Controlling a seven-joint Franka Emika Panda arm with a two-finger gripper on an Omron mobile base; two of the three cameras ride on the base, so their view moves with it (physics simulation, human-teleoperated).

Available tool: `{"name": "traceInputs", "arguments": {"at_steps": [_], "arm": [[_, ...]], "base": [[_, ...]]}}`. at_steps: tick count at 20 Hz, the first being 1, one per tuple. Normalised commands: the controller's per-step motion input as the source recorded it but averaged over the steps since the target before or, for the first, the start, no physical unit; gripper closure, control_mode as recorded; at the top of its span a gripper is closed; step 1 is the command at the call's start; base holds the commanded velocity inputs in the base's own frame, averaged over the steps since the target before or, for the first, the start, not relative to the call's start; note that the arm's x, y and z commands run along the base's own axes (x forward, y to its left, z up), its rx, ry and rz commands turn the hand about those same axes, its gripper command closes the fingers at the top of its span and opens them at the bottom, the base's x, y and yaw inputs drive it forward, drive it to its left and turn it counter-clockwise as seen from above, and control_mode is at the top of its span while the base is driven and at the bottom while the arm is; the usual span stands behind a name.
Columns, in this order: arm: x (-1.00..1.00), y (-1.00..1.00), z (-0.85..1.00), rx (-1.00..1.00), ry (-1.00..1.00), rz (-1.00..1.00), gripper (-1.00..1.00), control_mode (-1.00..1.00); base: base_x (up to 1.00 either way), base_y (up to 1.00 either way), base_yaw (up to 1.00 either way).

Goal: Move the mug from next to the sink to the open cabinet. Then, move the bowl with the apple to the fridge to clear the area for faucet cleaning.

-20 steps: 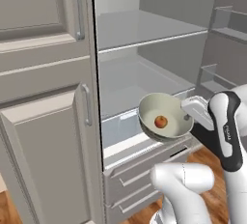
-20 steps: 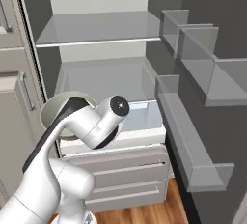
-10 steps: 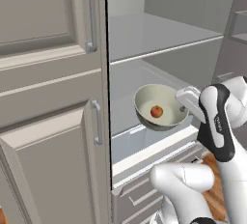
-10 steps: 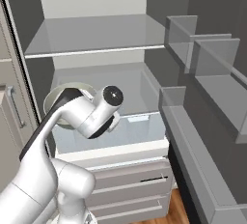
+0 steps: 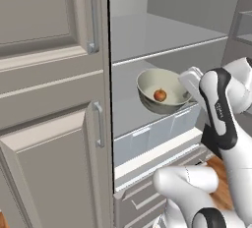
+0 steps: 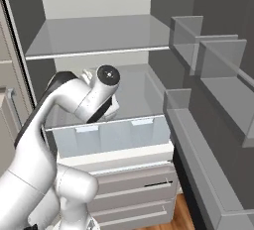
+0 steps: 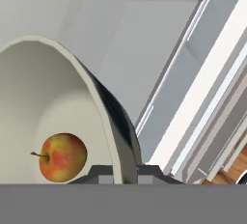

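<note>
The cream bowl [image 5: 158, 85] hangs level inside the open fridge [image 5: 162, 40], just above its lower shelf. The small red-orange apple [image 5: 160, 95] lies in the bowl's bottom. My gripper [image 5: 186, 93] is shut on the bowl's right rim. In the hand view the bowl [image 7: 43, 97] is at the left with the apple [image 7: 61, 157] low inside it. There my gripper [image 7: 125, 174] pinches the rim, one fingertip on either side of the wall.
A glass shelf [image 6: 99, 33] spans the fridge above the bowl. A clear-fronted drawer [image 6: 114, 135] sits under the lower shelf. Door bins [image 6: 208, 60] line the open door on the right. Panelled doors with bar handles [image 5: 49, 74] stand closed on the left.
The whole picture has shifted as the base drove closer to the fridge. The bowl, still in my grip, now sits deeper in, over the lower shelf.
</note>
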Motion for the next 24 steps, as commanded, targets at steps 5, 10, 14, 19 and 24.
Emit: {"name": "traceInputs", "arguments": {"at_steps": [5, 10, 14, 19, 24], "arm": [[0.38, 0.04, -0.26, 0.0, 0.19, -0.11, 1.0, -1.0], [0.3, 0.02, -0.45, 0.0, 0.19, -0.1, 1.0, -1.0], [0.59, 0.1, -0.15, 0.0, 0.05, -0.12, 1.0, -1.0], [0.56, 0.07, -0.07, 0.0, 0.0, -0.14, 1.0, -1.0], [0.13, 0.1, -0.42, 0.0, -0.04, -0.11, 1.0, -1.0]], "base": [[0.0, 0.0, 0.0], [0.0, 0.0, 0.0], [0.0, 0.0, 0.0], [0.0, 0.0, 0.0], [0.0, 0.0, 0.0]]}}
